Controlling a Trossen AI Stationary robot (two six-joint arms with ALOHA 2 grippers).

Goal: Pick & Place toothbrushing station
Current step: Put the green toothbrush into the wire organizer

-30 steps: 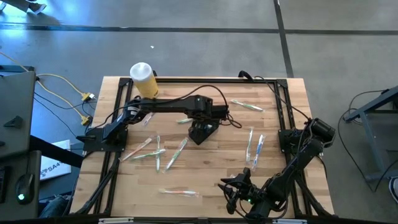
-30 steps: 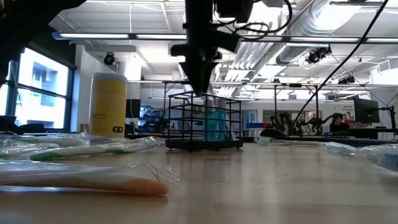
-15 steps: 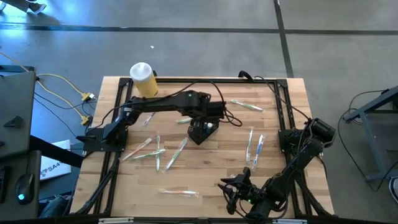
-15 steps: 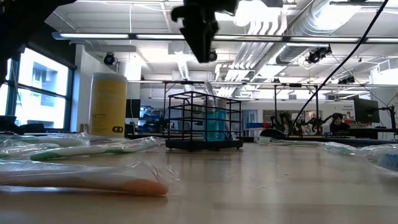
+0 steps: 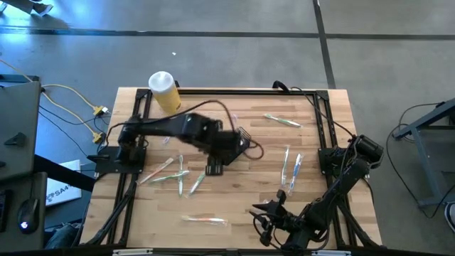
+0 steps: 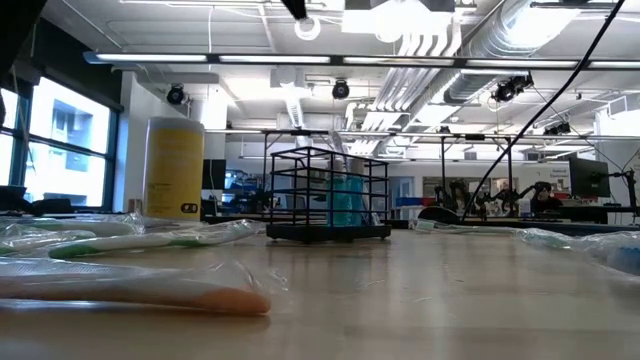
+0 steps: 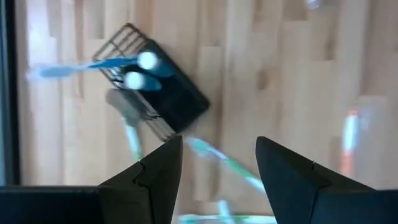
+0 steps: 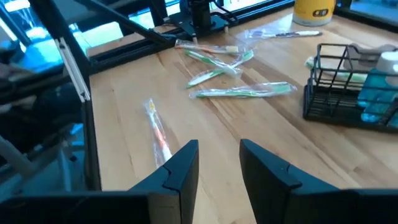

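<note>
The toothbrushing station is a small black wire caddy standing on its base mid-table, with one blue brush and two white-capped bottles in it. In the high view my left arm hides most of the caddy. My left gripper hangs open high above the table, a little to the near-left of the caddy, with nothing between its fingers. My right gripper waits near the table's front edge, open and empty.
Wrapped toothbrushes lie scattered on the wood: left of centre, at the right, far right and near the front. A yellow jar with a white lid stands at the far left. Black frame rails run along the table's sides.
My left gripper has risen from just above the caddy's top, nearly out of the low view, and has gone toward the table's near-left while rolling at the wrist. The caddy has stayed where it stood.
</note>
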